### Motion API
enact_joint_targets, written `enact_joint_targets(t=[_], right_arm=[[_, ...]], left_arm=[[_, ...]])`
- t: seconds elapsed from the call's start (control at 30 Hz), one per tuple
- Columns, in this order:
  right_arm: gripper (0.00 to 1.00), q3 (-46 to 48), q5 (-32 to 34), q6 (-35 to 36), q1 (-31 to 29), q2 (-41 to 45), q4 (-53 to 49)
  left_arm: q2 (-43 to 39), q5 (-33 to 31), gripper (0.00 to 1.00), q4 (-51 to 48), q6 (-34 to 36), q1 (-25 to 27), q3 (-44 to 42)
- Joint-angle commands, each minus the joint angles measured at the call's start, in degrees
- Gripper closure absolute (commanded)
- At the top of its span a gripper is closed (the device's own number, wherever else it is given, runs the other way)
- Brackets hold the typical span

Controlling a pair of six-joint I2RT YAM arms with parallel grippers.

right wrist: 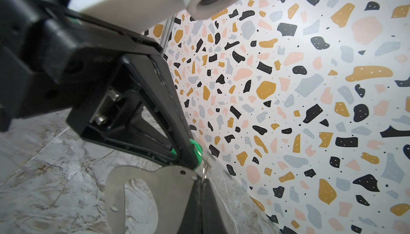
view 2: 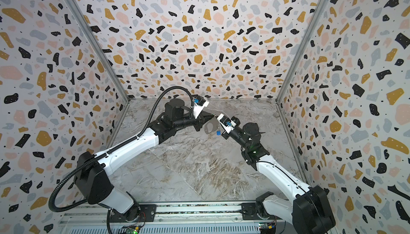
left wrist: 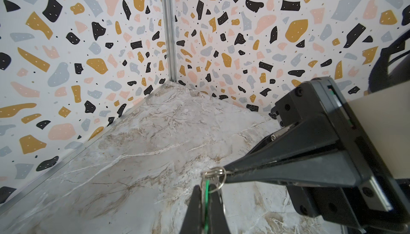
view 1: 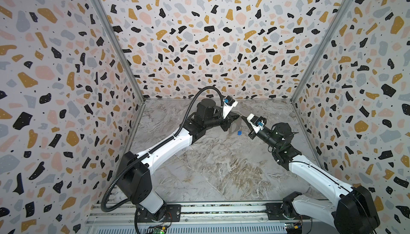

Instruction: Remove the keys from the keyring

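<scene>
Right wrist: flat grey keyring (right wrist: 173, 190), green tag (right wrist: 196, 149).

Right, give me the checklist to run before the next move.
1. The left hand is shut on the green tag: ok.
2. The right hand is shut on the wire ring: ok.
3. The keyring tab hangs below both hands: ok.
4. The green tag is clear of the wire ring: not ok, they touch.
5. Link from the blue tag to the wire ring: cannot tell.
</scene>
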State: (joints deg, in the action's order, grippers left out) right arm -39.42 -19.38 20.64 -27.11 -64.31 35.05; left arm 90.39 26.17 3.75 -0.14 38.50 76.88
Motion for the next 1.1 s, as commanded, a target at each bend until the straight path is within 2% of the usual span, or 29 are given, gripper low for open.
enact_joint_targets(t=[0.0, 0.33, 0.67, 0.87, 1.07], right_arm=[[1.00, -0.4, 0.5, 0.0, 0.0, 1.6, 3.7], [1.00, -1.2, 2.5, 5.6, -1.6, 1.0, 1.6], [1.00, -1.1, 4.1, 6.8, -2.8, 0.9, 3.4], [1.00, -1.4, 6.1, 6.8, -2.9, 0.6, 2.7], [1.00, -1.9, 7.4, 6.3, -3.0, 0.3, 2.4]], left_arm=[[0.2, 2.1, 1.00, 6.1, -4.0, -1.6, 0.1], [1.7, 4.5, 1.00, 6.8, -6.2, -2.0, 1.3], [2.3, 5.6, 1.00, 7.1, -6.3, -1.9, 1.4], [1.4, 5.7, 1.00, 6.6, -3.2, -1.1, 0.7], [1.4, 4.5, 1.00, 1.9, 1.7, 0.2, 1.8]])
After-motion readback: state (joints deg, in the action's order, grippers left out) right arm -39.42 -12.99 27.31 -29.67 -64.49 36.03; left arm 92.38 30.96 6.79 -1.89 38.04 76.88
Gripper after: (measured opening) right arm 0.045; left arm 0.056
